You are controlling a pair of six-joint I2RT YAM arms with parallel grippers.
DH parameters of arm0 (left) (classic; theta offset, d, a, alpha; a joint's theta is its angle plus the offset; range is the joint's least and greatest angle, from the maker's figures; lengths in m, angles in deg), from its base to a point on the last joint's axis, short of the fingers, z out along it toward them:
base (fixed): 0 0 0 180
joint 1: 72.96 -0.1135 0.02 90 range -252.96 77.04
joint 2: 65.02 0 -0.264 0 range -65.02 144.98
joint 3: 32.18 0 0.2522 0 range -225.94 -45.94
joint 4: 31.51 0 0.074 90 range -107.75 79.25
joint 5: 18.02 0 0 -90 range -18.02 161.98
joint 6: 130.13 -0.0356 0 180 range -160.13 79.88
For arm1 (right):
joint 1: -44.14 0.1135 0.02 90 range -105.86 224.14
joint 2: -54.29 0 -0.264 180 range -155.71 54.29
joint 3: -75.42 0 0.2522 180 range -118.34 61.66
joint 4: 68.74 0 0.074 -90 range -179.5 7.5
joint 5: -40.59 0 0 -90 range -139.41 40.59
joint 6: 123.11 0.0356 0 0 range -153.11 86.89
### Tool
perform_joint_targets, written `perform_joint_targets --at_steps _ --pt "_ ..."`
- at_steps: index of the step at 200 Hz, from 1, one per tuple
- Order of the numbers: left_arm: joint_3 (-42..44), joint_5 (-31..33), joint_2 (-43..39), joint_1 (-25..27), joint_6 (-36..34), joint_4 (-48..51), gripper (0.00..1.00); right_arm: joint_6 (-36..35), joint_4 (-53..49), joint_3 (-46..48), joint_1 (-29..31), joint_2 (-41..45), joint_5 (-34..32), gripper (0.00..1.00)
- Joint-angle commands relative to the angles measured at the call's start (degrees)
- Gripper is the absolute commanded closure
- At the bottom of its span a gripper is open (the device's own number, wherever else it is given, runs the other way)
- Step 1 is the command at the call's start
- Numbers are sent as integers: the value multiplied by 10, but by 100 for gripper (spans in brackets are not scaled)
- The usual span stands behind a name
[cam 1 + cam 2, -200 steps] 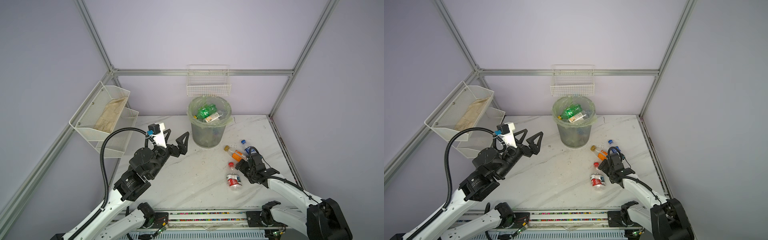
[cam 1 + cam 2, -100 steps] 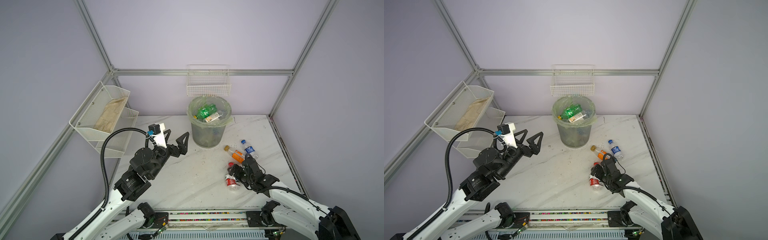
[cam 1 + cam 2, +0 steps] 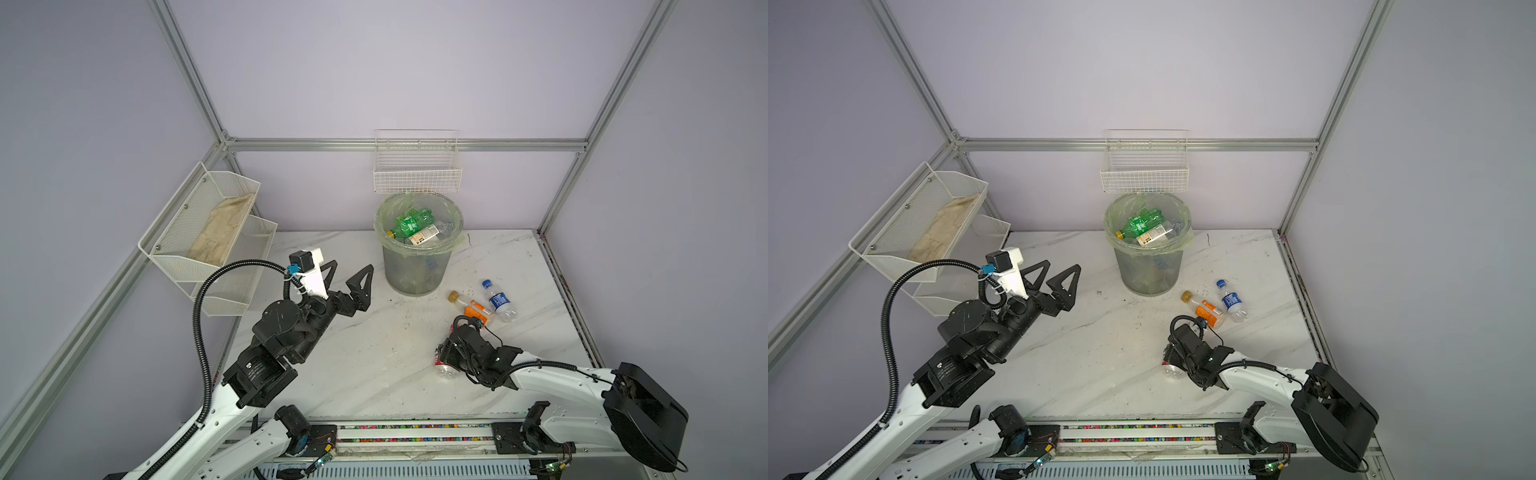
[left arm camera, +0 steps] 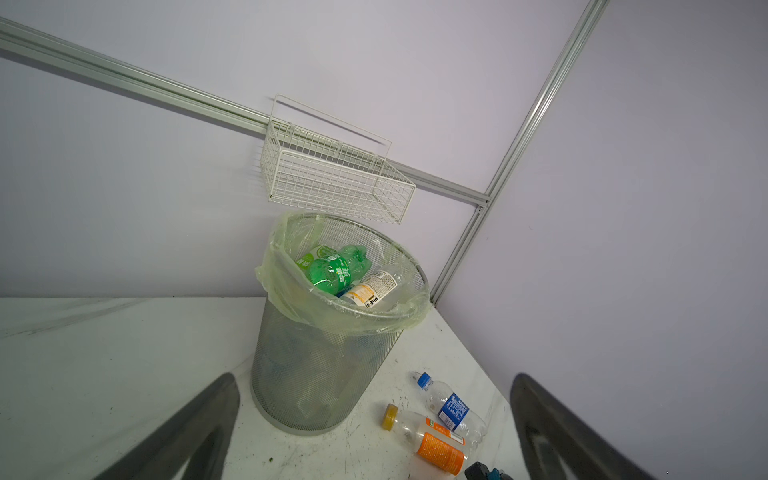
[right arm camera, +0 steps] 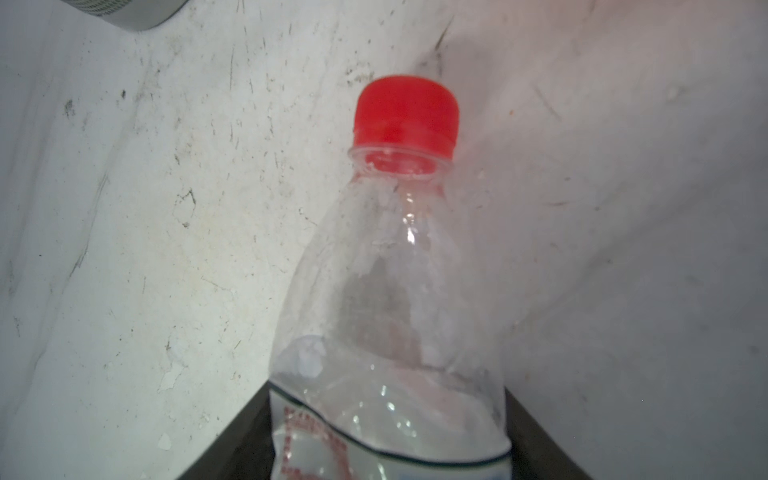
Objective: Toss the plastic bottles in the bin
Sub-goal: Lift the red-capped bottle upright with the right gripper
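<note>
Lying flat: clear red-capped bottle (image 5: 390,291), red-printed label (image 5: 316,444), flanked by right pincer (image 5: 386,399), cannot tell if clenched; left pincer (image 3: 350,269) released

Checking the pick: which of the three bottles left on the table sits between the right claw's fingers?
The red-capped bottle, flanked by the right claw. The orange-labelled bottle and blue-labelled bottle lie apart, nearer the bin.

We see the red-capped bottle (image 5: 390,291) cut at its label; in both top views the right arm (image 3: 484,353) hides most.
</note>
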Motion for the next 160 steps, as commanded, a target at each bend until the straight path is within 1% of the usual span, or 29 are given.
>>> perform_joint_targets --at_steps 1,25,43,58,71,94,123,160 --pt "23 12 -12 3 1 0 0 23 -23 -2 10 -18 -3 44" --pt "26 18 -22 3 -1 4 0 23 -30 -12 13 -13 -10 59" --pt "28 21 -27 3 -2 7 0 22 -28 -16 16 -8 -12 72" --pt "29 23 -30 3 -2 10 0 20 -28 -19 17 -4 -12 81" --pt "29 24 -32 3 -2 12 0 17 -29 -23 18 -1 -13 85" --pt "32 26 -35 2 -2 15 0 10 -34 -33 20 11 -19 86" --pt "45 26 -37 3 5 22 0 -7 -39 -53 21 49 -29 86" --pt "78 20 -46 3 31 35 0 -46 -85 -113 21 92 -71 86"
